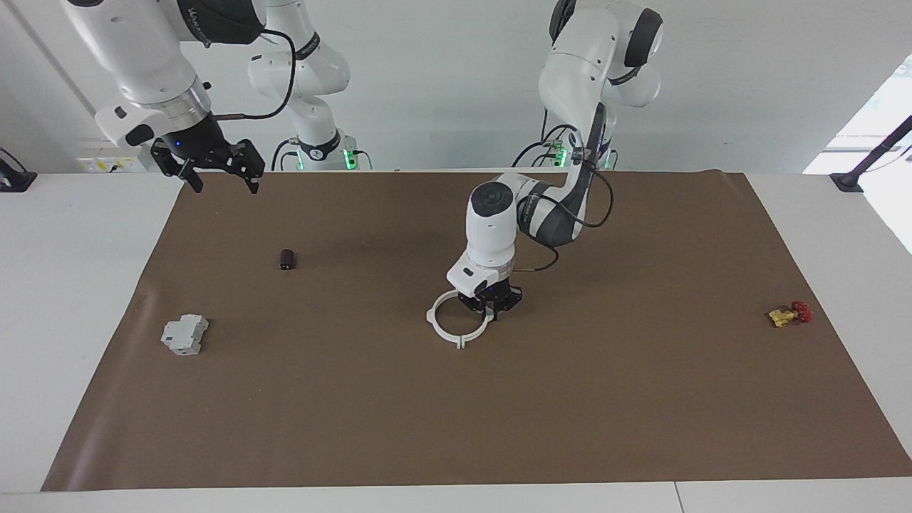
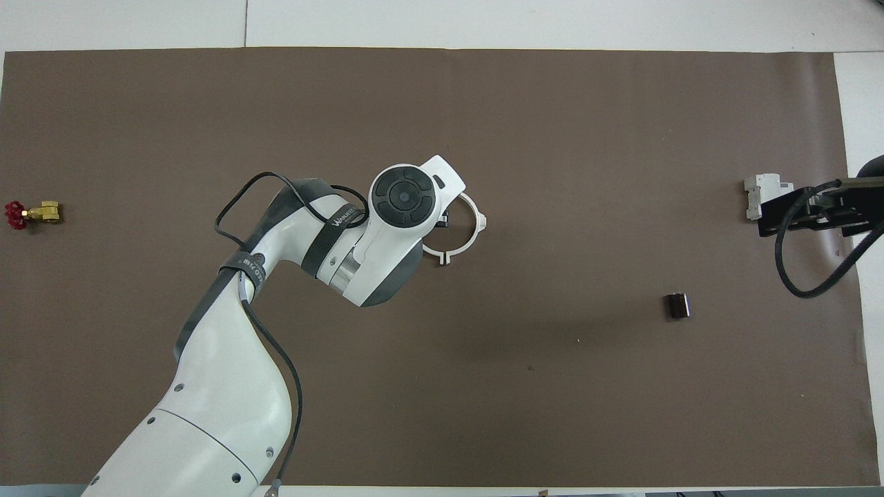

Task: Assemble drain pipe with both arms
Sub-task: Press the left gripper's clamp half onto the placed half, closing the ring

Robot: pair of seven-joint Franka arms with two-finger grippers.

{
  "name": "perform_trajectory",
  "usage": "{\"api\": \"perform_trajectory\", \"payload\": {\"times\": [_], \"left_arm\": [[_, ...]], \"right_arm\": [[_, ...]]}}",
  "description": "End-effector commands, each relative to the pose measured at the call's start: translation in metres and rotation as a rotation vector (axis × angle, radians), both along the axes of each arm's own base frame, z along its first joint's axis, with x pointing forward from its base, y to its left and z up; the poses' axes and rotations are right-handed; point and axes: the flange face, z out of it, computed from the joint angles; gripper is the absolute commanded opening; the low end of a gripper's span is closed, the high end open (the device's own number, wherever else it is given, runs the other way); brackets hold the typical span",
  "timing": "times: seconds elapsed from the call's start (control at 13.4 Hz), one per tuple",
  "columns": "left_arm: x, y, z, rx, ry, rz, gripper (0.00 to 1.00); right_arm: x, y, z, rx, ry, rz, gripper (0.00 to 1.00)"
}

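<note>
The drain pipe point(image 1: 460, 343) lies on the brown mat point(image 1: 499, 427) near the middle as one white ring with outward tabs. My left gripper point(image 1: 491, 305) is down at the ring's rim, on the side toward the left arm's end of the table. In the overhead view the left wrist hides that gripper and part of the ring point(image 2: 472, 235). My right gripper point(image 1: 221, 174) is open and empty, raised high over the mat's edge at the right arm's end. It also shows in the overhead view point(image 2: 787, 214).
A grey boxy block point(image 1: 184, 335) sits toward the right arm's end of the mat. A small dark cylinder point(image 1: 287, 260) lies nearer to the robots than it. A yellow-and-red valve point(image 1: 787, 314) sits toward the left arm's end.
</note>
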Motion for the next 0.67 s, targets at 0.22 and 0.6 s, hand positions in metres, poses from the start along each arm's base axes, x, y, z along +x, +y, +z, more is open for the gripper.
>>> {"api": "perform_trajectory", "payload": {"times": [0.22,0.6], "left_arm": [[-0.0059,0.0012,0.0021,-0.018,-0.009,0.016,0.0],[-0.0071,0.0018,-0.0018,-0.026,-0.016,0.014,0.0]], "right_arm": [[-0.0055,-0.0001,-0.0002,-0.004,-0.003,0.028,1.0],[-0.0055,-0.0001,-0.0002,-0.004,-0.003,0.028,1.0]]}}
